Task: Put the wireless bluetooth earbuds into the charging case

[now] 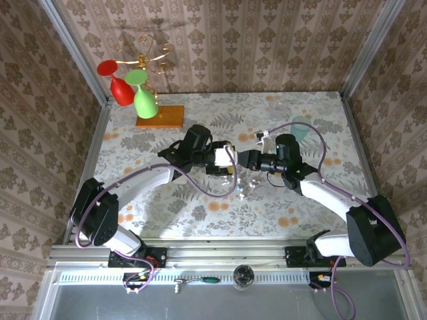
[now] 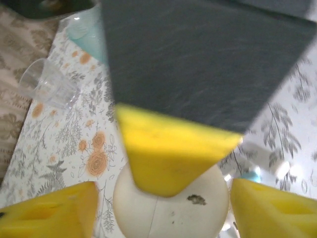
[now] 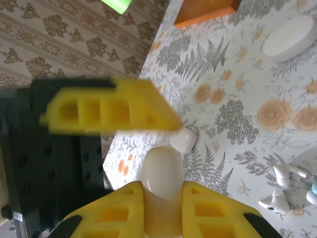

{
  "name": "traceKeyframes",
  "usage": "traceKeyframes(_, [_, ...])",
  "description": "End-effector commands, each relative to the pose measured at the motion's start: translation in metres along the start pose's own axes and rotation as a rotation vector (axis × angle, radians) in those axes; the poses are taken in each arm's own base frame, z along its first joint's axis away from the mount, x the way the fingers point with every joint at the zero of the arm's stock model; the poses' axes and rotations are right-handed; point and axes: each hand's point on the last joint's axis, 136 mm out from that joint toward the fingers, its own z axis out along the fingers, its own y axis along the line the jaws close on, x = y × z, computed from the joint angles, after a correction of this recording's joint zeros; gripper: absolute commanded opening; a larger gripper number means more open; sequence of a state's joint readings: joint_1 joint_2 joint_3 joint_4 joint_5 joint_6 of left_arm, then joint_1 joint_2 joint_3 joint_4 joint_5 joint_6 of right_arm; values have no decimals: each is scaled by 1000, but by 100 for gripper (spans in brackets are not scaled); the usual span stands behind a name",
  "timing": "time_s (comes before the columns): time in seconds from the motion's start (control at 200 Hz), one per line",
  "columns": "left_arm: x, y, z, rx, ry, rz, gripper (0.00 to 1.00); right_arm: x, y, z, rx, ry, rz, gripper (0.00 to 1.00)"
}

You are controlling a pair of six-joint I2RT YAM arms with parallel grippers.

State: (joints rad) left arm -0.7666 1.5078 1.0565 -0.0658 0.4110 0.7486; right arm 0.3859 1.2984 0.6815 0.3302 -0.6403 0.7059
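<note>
The right gripper (image 3: 163, 210) is clamped on a cream-white oval shell (image 3: 161, 173) above the middle of the table (image 1: 267, 213). The left gripper (image 2: 163, 218) meets it head-on, its 2 fingers standing apart, 1 on each side of that same shell. Several earbuds (image 3: 275, 201) lie scattered on the table, on the near-edge side of the grippers. Just beside them is a small light-blue piece, cut off by the frame.
</note>
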Motion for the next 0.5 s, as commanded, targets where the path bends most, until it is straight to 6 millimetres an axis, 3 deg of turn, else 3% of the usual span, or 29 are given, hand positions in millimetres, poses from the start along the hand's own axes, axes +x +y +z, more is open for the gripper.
traceKeyframes(0.0, [-27, 21, -25, -96, -156, -139, 86, -18, 6, -19, 19, -92, -98, 13])
traceKeyframes(0.09, [-35, 33, -46, -133, -295, -307, 96, -30, 16, -34, 3, -153, -174, 13])
traceKeyframes(0.24, [-50, 44, -81, -129, -544, -563, 95, -40, 58, -57, -122, -169, -332, 13])
traceKeyframes(0.495, [-83, 12, -98, 17, -668, -541, 85, -49, 109, -70, -273, -154, -509, 12])
